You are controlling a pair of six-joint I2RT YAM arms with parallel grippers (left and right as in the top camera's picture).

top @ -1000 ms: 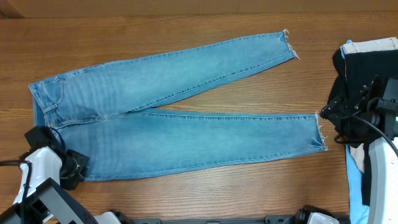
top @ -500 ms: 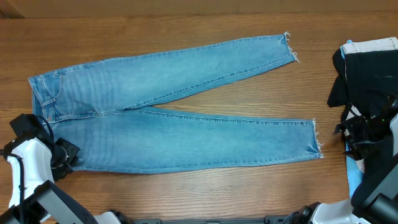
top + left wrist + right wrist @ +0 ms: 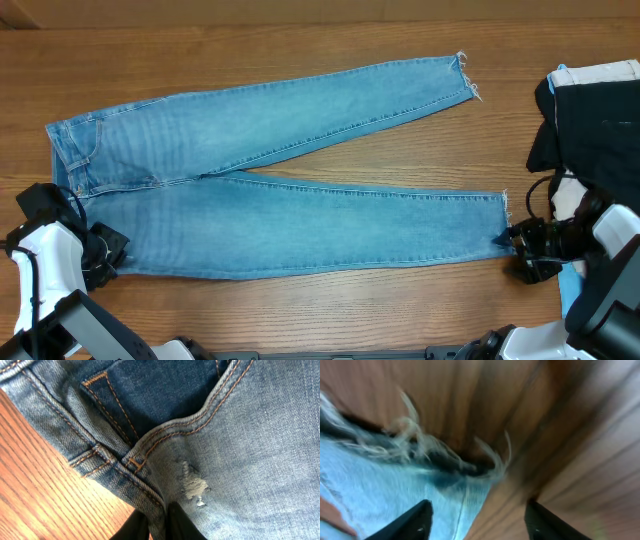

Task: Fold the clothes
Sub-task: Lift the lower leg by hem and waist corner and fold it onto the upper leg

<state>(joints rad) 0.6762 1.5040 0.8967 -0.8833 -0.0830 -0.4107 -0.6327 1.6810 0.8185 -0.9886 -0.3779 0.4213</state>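
Firstly, overhead view.
- Item: jeans (image 3: 280,200), light-blue denim, laid flat on the wooden table (image 3: 300,320), with the legs spread in a narrow V.
- Waist end: lies at the left pincer (image 3: 112,252), which meets the lower corner of the waistband. From above I cannot tell how its jaws stand.
- Nearer leg: runs from the left pincer across to the right pincer (image 3: 512,240), which sits at the lower corner of the frayed hem.
- Farther leg: slants away from both pincers, and its hem is well apart from the right pincer.
- Other goods: a black garment (image 3: 590,130) and a white cloth (image 3: 600,72) are heaped beyond the right pincer, by the table edge.

Left wrist view.
- Left pincer (image 3: 159,527): its two dark fingers (image 3: 186,524) are drawn close, with a ridge of the jeans (image 3: 250,445) nipped between them.
- Ahead of the tips: a pale worn patch (image 3: 192,485). Beyond it is a pocket (image 3: 145,395) opening with orange stitching.
- Left of the tips: bare table (image 3: 30,485).

Right wrist view (blurred).
- Right pincer (image 3: 480,522): the fingers stand well apart and grip nothing.
- Hem corner of the jeans (image 3: 380,490): lies between the fingers and out to the left one, with frayed threads (image 3: 420,435) just ahead.
- Ahead and right of the tips: bare table (image 3: 570,420).
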